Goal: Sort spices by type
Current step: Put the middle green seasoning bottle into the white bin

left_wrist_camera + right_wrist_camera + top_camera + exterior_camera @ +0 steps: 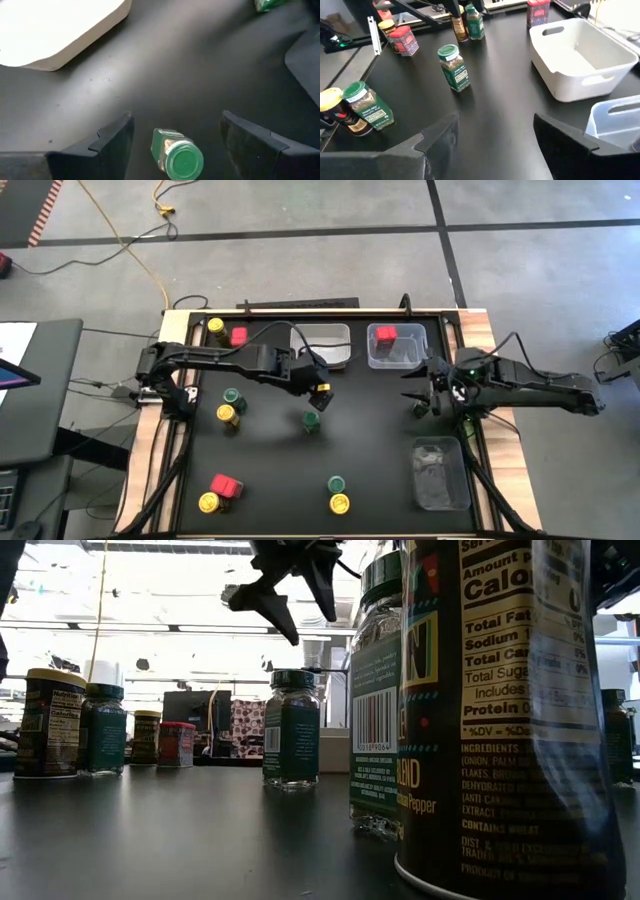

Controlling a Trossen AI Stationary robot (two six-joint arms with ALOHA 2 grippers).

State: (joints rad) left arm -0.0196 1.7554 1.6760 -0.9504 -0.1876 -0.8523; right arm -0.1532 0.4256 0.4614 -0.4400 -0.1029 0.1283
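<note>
Spice jars stand upright on the black table (380,450). One green-lidded jar (312,421) stands alone mid-table. My left gripper (319,398) hangs open just above and slightly behind it. In the left wrist view this jar (177,156) shows below and between the spread fingers, untouched; in the low view the gripper (290,585) hangs well above the jar (293,727). My right gripper (416,394) waits open at the right, holding nothing, and points toward the same jar (454,67). A red box (386,335) lies in a clear bin (372,355).
A white bin (322,345) stands at the far middle and a clear bin (440,472) at the near right. Other spices stand in groups: yellow and red (228,332) far left, green and yellow (231,406), red and yellow (218,492), green and yellow (338,493).
</note>
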